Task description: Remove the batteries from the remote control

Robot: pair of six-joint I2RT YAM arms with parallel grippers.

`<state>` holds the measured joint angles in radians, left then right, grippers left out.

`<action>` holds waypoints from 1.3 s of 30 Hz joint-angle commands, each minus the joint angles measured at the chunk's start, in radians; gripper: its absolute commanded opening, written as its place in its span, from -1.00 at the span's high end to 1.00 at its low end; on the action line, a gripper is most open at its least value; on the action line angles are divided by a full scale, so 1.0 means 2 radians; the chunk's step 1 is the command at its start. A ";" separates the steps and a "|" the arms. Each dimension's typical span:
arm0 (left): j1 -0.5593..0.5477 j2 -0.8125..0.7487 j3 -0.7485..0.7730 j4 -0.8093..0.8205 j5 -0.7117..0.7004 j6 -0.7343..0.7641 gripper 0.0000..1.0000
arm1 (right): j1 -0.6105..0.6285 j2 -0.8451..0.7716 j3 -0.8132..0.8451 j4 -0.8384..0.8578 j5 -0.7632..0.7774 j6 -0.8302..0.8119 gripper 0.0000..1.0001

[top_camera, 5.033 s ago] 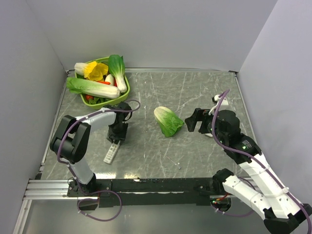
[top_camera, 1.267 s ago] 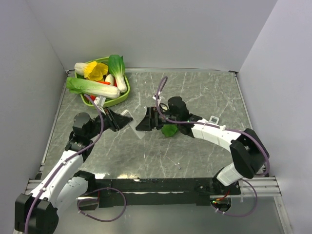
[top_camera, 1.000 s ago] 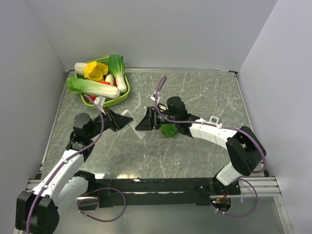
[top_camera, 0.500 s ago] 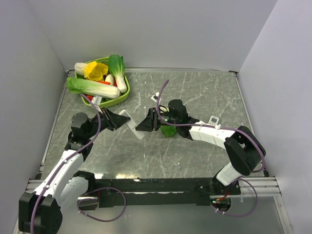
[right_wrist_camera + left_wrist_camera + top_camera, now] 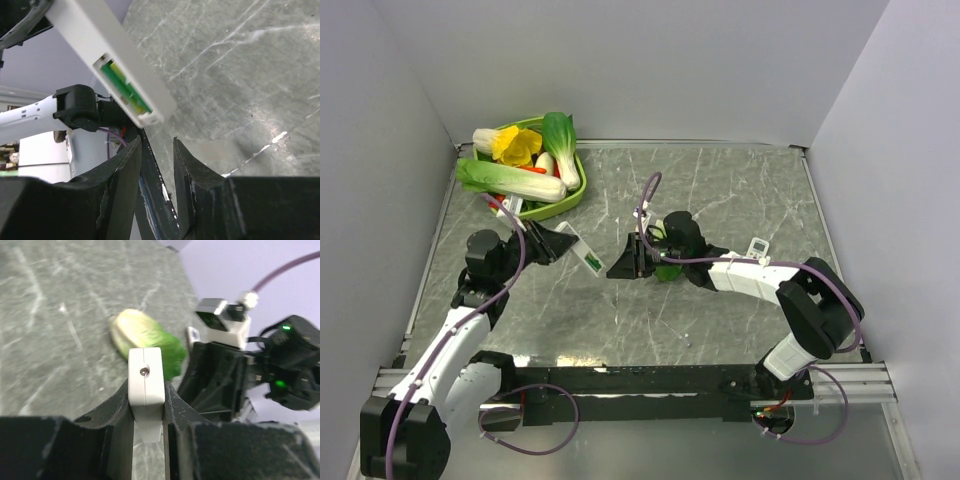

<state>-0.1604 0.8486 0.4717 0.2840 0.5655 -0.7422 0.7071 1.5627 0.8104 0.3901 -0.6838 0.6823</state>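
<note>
one remote control [image 5: 582, 252]. in its open bay sit what look like two batteries [image 5: 122, 84], though the close view is too blurred to be sure. one loose cabbage [image 5: 145, 342]. one small white panel [image 5: 758, 246]. one green basket [image 5: 565, 205] of several vegetables [image 5: 515, 180].

Remote control [image 5: 585, 258] left of cabbage [image 5: 667, 271], basket [image 5: 578, 185] far left corner

Now remote control [image 5: 584, 254] open, batteries [image 5: 123, 84] exposed; right pincer [image 5: 156, 145] close beside it.
</note>
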 commanded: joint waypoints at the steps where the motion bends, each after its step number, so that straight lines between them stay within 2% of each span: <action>1: 0.003 0.015 0.033 -0.061 -0.058 0.037 0.98 | -0.001 0.006 0.004 -0.010 0.020 -0.014 0.21; 5: 0.003 0.056 0.078 -0.166 -0.140 0.047 0.98 | -0.003 -0.009 0.010 -0.060 0.053 -0.029 0.20; 7: 0.003 0.087 0.089 -0.193 -0.126 0.057 0.98 | -0.004 -0.027 0.010 -0.072 0.070 -0.040 0.19; 9: 0.003 0.103 0.084 -0.181 -0.071 0.059 0.98 | -0.004 -0.047 0.005 -0.087 0.079 -0.051 0.16; 13: 0.003 0.159 0.074 -0.146 -0.008 0.057 0.98 | -0.004 -0.076 -0.001 -0.110 0.096 -0.073 0.12; 15: 0.003 0.178 0.069 -0.111 0.022 0.051 0.95 | -0.003 -0.092 -0.006 -0.125 0.106 -0.086 0.08; 16: 0.001 0.199 0.066 -0.100 0.033 0.042 0.87 | -0.004 -0.098 -0.007 -0.130 0.110 -0.090 0.07; 23: -0.029 0.303 0.059 0.001 0.077 0.015 0.54 | -0.003 -0.158 -0.022 -0.173 0.160 -0.113 -0.01; 27: -0.051 0.359 0.093 -0.010 0.069 0.034 0.43 | -0.004 -0.203 -0.023 -0.200 0.205 -0.135 -0.07; 31: -0.058 0.397 0.118 -0.028 0.065 0.057 0.18 | -0.011 -0.234 -0.028 -0.226 0.250 -0.142 -0.11; 35: -0.062 0.419 0.138 -0.060 0.032 0.071 -0.03 | -0.019 -0.257 -0.019 -0.267 0.288 -0.148 -0.28; 36: -0.062 0.421 0.144 -0.064 0.028 0.074 -0.14 | -0.020 -0.260 -0.016 -0.275 0.303 -0.149 -0.32; 38: -0.062 0.418 0.148 -0.073 0.021 0.075 -0.50 | -0.020 -0.265 -0.007 -0.296 0.357 -0.143 -0.48; 39: -0.062 0.411 0.150 -0.077 0.011 0.075 -0.82 | -0.023 -0.267 -0.005 -0.319 0.376 -0.140 -0.53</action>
<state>-0.2794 1.6886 0.7258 0.1600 0.6468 -0.6315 0.6735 1.0611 0.7647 -0.1169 -0.1303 0.4072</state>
